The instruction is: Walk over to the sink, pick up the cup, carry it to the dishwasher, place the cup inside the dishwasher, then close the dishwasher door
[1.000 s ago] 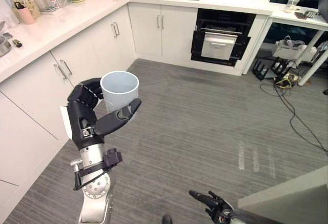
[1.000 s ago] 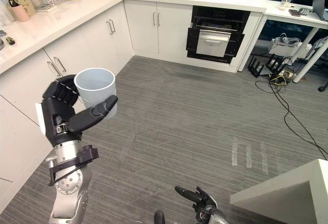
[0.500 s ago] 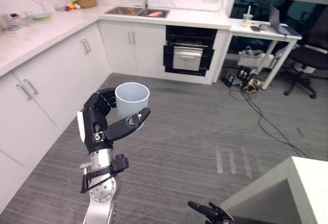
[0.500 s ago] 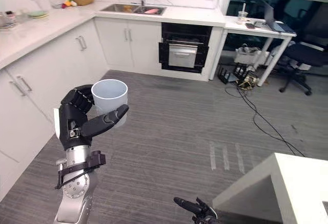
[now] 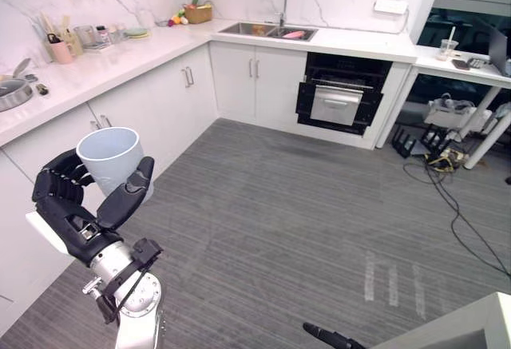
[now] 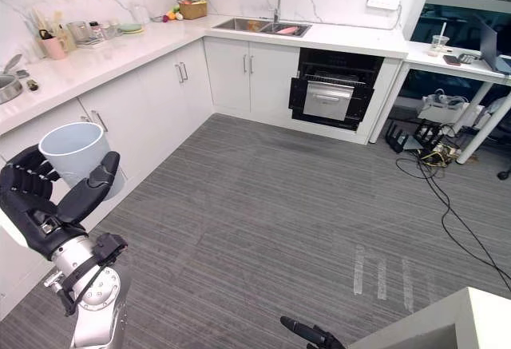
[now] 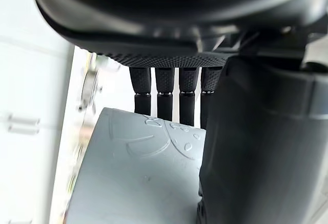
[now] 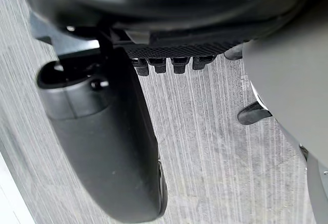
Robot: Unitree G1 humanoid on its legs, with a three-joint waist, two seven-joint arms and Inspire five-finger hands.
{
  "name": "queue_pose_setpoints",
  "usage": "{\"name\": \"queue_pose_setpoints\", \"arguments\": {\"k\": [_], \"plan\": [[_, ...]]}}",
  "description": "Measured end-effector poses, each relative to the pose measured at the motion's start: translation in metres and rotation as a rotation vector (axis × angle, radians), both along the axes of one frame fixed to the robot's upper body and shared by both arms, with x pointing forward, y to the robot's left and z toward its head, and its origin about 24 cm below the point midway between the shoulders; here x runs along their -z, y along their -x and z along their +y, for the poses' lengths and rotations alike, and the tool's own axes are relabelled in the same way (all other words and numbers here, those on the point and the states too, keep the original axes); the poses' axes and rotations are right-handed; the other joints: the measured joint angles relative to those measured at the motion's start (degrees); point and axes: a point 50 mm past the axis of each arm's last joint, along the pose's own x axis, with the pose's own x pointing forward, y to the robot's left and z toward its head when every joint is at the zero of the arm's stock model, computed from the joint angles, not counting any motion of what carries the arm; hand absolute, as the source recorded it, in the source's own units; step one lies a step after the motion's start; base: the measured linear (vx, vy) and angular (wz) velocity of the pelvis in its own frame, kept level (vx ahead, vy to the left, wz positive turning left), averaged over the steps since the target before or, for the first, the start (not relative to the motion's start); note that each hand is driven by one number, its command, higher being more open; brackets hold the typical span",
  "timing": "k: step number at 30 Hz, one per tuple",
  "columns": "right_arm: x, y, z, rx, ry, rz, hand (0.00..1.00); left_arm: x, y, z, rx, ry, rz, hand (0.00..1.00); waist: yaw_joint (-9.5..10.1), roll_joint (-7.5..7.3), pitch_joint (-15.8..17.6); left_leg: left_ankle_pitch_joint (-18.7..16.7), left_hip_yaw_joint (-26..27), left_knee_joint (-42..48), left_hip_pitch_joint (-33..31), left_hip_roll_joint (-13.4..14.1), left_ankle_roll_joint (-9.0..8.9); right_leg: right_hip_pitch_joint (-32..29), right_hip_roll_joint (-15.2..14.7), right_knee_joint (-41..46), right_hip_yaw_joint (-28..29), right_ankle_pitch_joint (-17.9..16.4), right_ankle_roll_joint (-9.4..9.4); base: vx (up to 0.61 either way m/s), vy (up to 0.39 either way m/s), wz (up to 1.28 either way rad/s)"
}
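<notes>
My left hand [image 5: 73, 215] is raised at the lower left and shut on a pale blue-grey cup [image 5: 110, 160], held upright with its mouth up. In the left wrist view the fingers [image 7: 165, 92] curl round the cup [image 7: 136, 180] and the thumb presses its side. Across the grey floor, the sink [image 5: 268, 31] lies in the far counter under a tap. To its right stands the black dishwasher [image 5: 343, 93], its door [image 5: 336, 105] partly open. My right hand [image 5: 326, 337] shows at the lower edge, fingers relaxed and holding nothing; its thumb [image 8: 105, 147] hangs over the floor.
White cabinets [image 5: 172, 93] run along the left under a counter [image 5: 96, 65] with a pot, a pink mug and jars. At the right stands a white desk [image 5: 467, 65] with cables [image 5: 447, 165] on the floor below. A white table corner [image 5: 459, 333] is at the lower right.
The camera has swung, so the whole kitchen has shifted in view. My left hand, still shut on the cup, now sits lower and further left in the picture.
</notes>
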Motion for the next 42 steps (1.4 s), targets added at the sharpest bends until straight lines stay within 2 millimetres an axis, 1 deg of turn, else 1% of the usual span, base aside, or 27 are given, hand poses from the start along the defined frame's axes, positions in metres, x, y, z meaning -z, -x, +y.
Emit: {"name": "queue_pose_setpoints", "arguments": {"k": [2, 4, 6, 9, 12, 14, 15, 17, 18, 19, 20, 21, 22, 23, 24, 25, 27, 28, 30, 31, 32, 34, 36, 37, 40, 41, 42], "plan": [[0.0, 0.0, 0.0, -0.009, -0.002, 0.001, 1.0, -0.004, 0.004, -0.001, -0.002, -0.005, -0.017, 0.0, 0.01, 0.0, -0.02, -0.28, 0.4, 0.49, -0.02, 0.41, -0.35, -0.16, 0.32, 0.17, 0.47, -0.15, -0.22, -0.02, -0.052, -0.11], [0.0, 0.0, -0.002, -0.036, 0.002, 0.002, 1.0, -0.005, 0.005, -0.001, -0.006, -0.014, -0.019, 0.0, 0.16, -0.03, 0.08, -4.2, 1.35, 7.53, -3.47, 1.01, -0.83, -0.88, 0.31, 1.14, 0.97, -0.67, -0.43, 0.0, -0.047, -0.16], [-0.001, -0.002, -0.011, -0.08, 0.012, 0.008, 1.0, -0.006, 0.011, 0.0, -0.028, 0.0, -0.028, 0.0, 0.65, 2.07, 1.31, -12.48, 3.26, 24.37, -9.74, 4.29, -1.17, -1.24, 1.9, 4.76, 1.68, -2.67, -0.87, 0.0, -0.016, -0.19], [0.0, 0.016, -0.024, -0.076, 0.027, 0.076, 1.0, -0.013, 0.013, -0.003, -0.003, -0.006, -0.061, 0.0, -0.32, 2.27, 2.56, -12.68, 9.55, 42.02, -18.25, 7.79, -1.11, -1.58, 0.72, 10.04, -2.61, -6.99, -0.75, -0.02, 0.022, 0.68], [0.001, 0.03, -0.031, -0.085, 0.04, 0.117, 1.0, -0.017, 0.018, 0.005, -0.043, -0.021, -0.078, 0.0, 0.09, 2.42, 6.13, -16.63, 10.06, 45.5, -21.49, 8.57, -3.3, 1.62, -1.08, 11.09, -5.08, -9.97, -0.68, 0.05, 0.102, 0.54], [0.0, 0.025, -0.033, -0.109, 0.046, 0.096, 1.0, -0.017, 0.022, 0.01, -0.076, -0.016, -0.079, 0.0, 0.46, 2.22, 6.97, -14.96, 9.48, 38.74, -23.48, 7.39, -5.07, 2.45, -3.1, 11.66, -5.24, -10.97, 0.28, 0.12, 0.158, 0.13], [-0.001, 0.023, -0.037, -0.157, 0.059, 0.096, 1.0, -0.017, 0.026, 0.011, -0.092, -0.014, -0.079, 0.0, 1.48, 3.04, 7.36, -9.32, 6.96, 26.05, -24.23, 6.97, -7.89, 3.74, -4.11, 11.56, -4.74, -11.98, 1.07, 0.18, 0.218, -0.12], [-0.001, 0.026, -0.041, -0.183, 0.074, 0.11, 1.0, -0.018, 0.028, 0.011, -0.098, -0.012, -0.086, 0.0, 2.68, 4.38, 7.94, -4.6, 3.04, 20.0, -25.04, 8.03, -10.84, 6.01, -4.04, 11.38, -3.51, -13.47, 3.05, 0.25, 0.286, -0.2], [0.0, 0.031, -0.041, -0.188, 0.077, 0.13, 1.0, -0.015, 0.029, 0.012, -0.108, -0.006, -0.088, 0.0, 3.12, 4.2, 7.83, 0.38, 2.82, 24.04, -25.89, 7.85, -8.51, 8.54, -4.99, 11.35, -2.22, -15.68, 4.03, 0.43, 0.407, -0.2], [0.001, 0.031, -0.04, -0.188, 0.076, 0.134, 1.0, -0.013, 0.029, 0.013, -0.112, 0.002, -0.083, 0.0, 3.39, 3.67, 7.42, 0.49, 2.71, 27.29, -26.75, 6.27, -6.7, 9.26, -6.48, 11.28, -1.47, -16.97, 3.84, 0.47, 0.409, -0.15], [0.001, 0.032, -0.038, -0.186, 0.072, 0.138, 1.0, -0.013, 0.029, 0.014, -0.113, 0.009, -0.084, 0.0, 3.43, 2.6, 7.13, -0.92, 3.24, 29.43, -27.4, 4.97, -4.53, 9.74, -7.83, 11.02, -1.19, -17.69, 3.32, 0.47, 0.304, -0.07], [0.003, 0.035, -0.033, -0.177, 0.062, 0.146, 1.0, -0.014, 0.029, 0.015, -0.099, 0.025, -0.095, 0.0, 3.23, 0.38, 6.03, -4.28, 5.25, 33.61, -28.86, 2.59, -0.24, 10.31, -10.28, 12.27, -0.51, -17.43, 3.1, 0.41, 0.226, 0.07], [0.003, 0.035, -0.033, -0.17, 0.065, 0.143, 1.0, -0.014, 0.027, 0.015, -0.083, 0.031, -0.098, 0.0, 2.98, 0.04, 5.87, -5.73, 5.56, 35.57, -29.31, 1.94, 1.2, 9.5, -11.33, 14.88, 0.17, -16.83, 4.11, 0.54, 0.296, 0.19], [0.004, 0.038, -0.032, -0.136, 0.067, 0.141, 1.0, -0.014, 0.023, 0.012, -0.029, 0.043, -0.096, 0.0, 2.94, -1.1, 5.12, -8.74, 6.42, 38.16, -28.9, 0.37, 2.55, 8.37, -13.78, 20.55, 1.68, -15.05, 7.44, 0.54, 0.313, 0.12], [0.004, 0.039, -0.031, -0.128, 0.064, 0.143, 1.0, -0.014, 0.021, 0.01, -0.003, 0.042, -0.092, 0.0, 3.06, -1.82, 4.58, -10.19, 7.23, 38.4, -28.11, -0.3, 3.2, 7.44, -15.11, 23.66, 2.26, -13.96, 9.09, 0.62, 0.367, -0.07], [0.004, 0.037, -0.03, -0.125, 0.066, 0.132, 1.0, -0.015, 0.017, 0.005, 0.041, 0.034, -0.086, 0.0, 3.32, -3.0, 3.73, -12.22, 8.44, 37.51, -25.92, -1.57, 4.1, 4.6, -17.56, 30.62, 3.04, -10.05, 10.35, 0.5, 0.278, -0.15], [0.003, 0.032, -0.025, -0.119, 0.067, 0.096, 1.0, -0.015, 0.011, -0.005, 0.123, 0.018, -0.069, 0.0, 2.37, -3.44, 3.47, -12.67, 7.16, 30.76, -19.56, -4.05, 4.33, -0.66, -18.19, 41.92, 5.21, -0.25, 11.66, 0.4, 0.194, 0.06], [0.003, 0.03, -0.024, -0.115, 0.065, 0.086, 1.0, -0.016, 0.009, -0.009, 0.148, 0.013, -0.067, 0.0, 2.08, -3.45, 3.46, -12.37, 6.25, 27.84, -17.21, -4.54, 4.07, -2.65, -17.06, 45.71, 5.87, -1.37, 11.66, 0.38, 0.166, 0.09], [0.004, 0.027, -0.013, -0.103, 0.042, 0.064, 1.0, -0.019, 0.001, -0.024, 0.236, 0.008, -0.08, 0.0, 1.06, -2.35, 2.94, -8.11, 3.45, 13.91, -7.02, -4.56, 3.06, -10.91, -10.49, 51.13, 2.88, -7.71, 6.09, 0.36, 0.139, 0.03], [0.004, 0.027, -0.009, -0.087, 0.03, 0.06, 1.0, -0.022, -0.002, -0.028, 0.257, 0.007, -0.094, 0.0, 0.79, -2.03, 2.82, -7.02, 2.61, 11.4, -5.34, -4.41, 3.02, -13.46, -8.86, 50.31, 1.26, -9.14, 4.6, 0.36, 0.105, 0.1], [0.003, 0.026, -0.011, -0.061, 0.022, 0.044, 1.0, -0.028, -0.008, -0.033, 0.288, -0.002, -0.125, 0.0, -0.07, -1.84, 2.86, -6.33, 1.85, 8.61, -3.2, -4.36, 2.38, -18.76, -6.21, 46.31, -0.73, -11.35, 1.64, 0.42, 0.07, 0.06], [-0.001, 0.017, -0.012, -0.034, 0.015, -0.01, 1.0, -0.029, -0.019, -0.036, 0.32, -0.018, -0.124, 0.0, -1.67, -1.2, 3.25, -6.87, 1.32, 7.4, -0.2, -4.41, 2.69, -24.94, -2.98, 34.7, -0.96, -11.13, 0.88, 0.45, 0.038, 0.15], [-0.002, 0.015, -0.013, 0.017, 0.033, -0.011, 1.0, -0.023, -0.03, -0.044, 0.371, -0.023, -0.085, 0.0, -3.52, -0.42, 3.51, -9.54, -0.11, 7.9, 3.24, -4.29, 3.34, -28.1, -0.09, 17.08, 3.08, -3.74, 2.21, 0.41, -0.003, 0.4], [-0.001, 0.017, -0.013, 0.042, 0.025, 0.003, 1.0, -0.02, -0.032, -0.049, 0.394, -0.021, -0.069, 0.0, -3.51, -0.38, 3.68, -11.71, -0.49, 9.0, 5.01, -4.34, 3.07, -28.99, 0.48, 13.5, 4.54, -1.4, 1.89, 0.4, -0.025, 0.27], [-0.003, 0.018, -0.014, 0.054, 0.013, 0.036, 1.0, -0.017, -0.03, -0.056, 0.42, -0.006, -0.069, 0.0, -3.46, -0.28, 3.57, -22.56, -1.84, 18.05, 8.49, -3.54, 1.77, -28.93, 0.3, 16.32, 5.3, 0.83, -0.36, 0.66, -0.106, 0.26], [-0.005, 0.019, -0.018, 0.065, 0.021, 0.047, 1.0, -0.018, -0.027, -0.056, 0.413, 0.005, -0.089, 0.0, -3.43, 1.05, 3.54, -25.64, -1.18, 20.53, 10.92, -1.73, 0.82, -28.1, 0.81, 21.08, 3.15, 1.35, -1.49, 0.68, -0.154, 0.34], [-0.005, 0.02, -0.017, 0.084, 0.013, 0.047, 1.0, -0.018, -0.023, -0.054, 0.402, 0.016, -0.102, 0.0, -3.65, 1.29, 3.57, -27.24, 1.02, 32.01, 8.21, 0.42, -2.12, -27.39, 0.18, 25.04, 1.36, 1.33, -1.96, 0.8, -0.236, 0.4]]}}
